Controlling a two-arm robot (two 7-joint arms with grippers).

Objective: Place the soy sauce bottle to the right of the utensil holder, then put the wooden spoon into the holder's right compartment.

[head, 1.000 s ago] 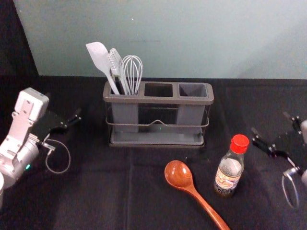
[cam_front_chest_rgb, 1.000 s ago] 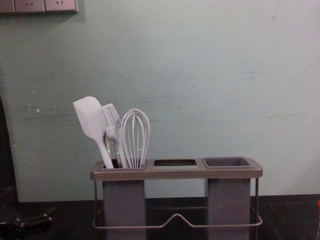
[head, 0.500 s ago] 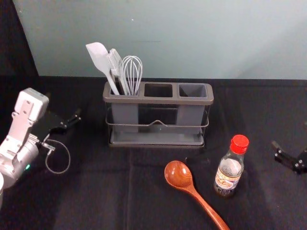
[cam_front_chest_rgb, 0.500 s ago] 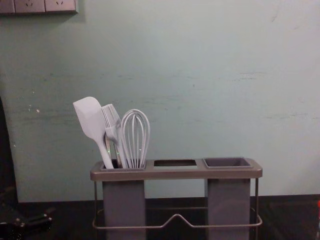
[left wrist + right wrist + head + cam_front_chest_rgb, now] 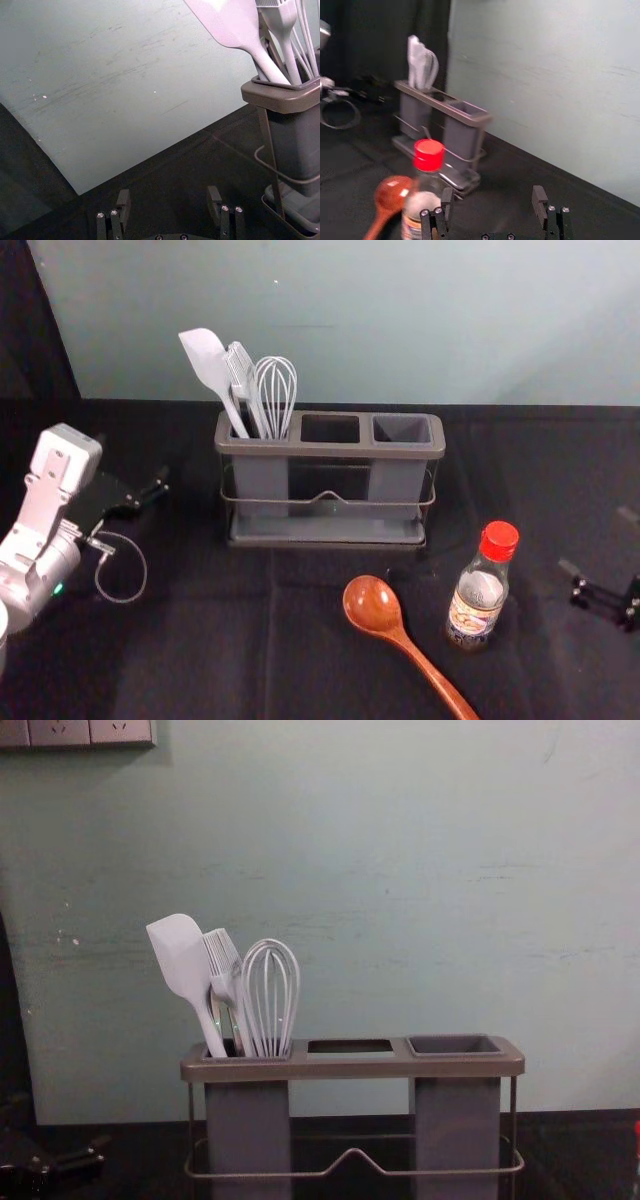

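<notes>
Right pincer [image 5: 597, 539] sits farther right and nearer the robot than 1 s ago, right of the bottle, open, empty. Clear soy sauce bottle with red screw cap [image 5: 480, 595] stands upright on the black-clothed surface [image 5: 200, 650], nearer the robot than the grey 3-slot utensil holder [image 5: 330, 449] and off its right end. Likely light, stiff, slick; grip mid-body, below the cap. Long axis vertical, cap up. Glossy brown wooden spoon [image 5: 373, 606] lies diagonally, bowl toward holder, handle toward robot's right. Left pincer [image 5: 168, 194] idles open, left of holder.

Bottle [image 5: 477, 605] upright between spoon [image 5: 374, 604], right gripper [image 5: 596, 539]; left gripper [image 5: 132, 457] far left.
</notes>
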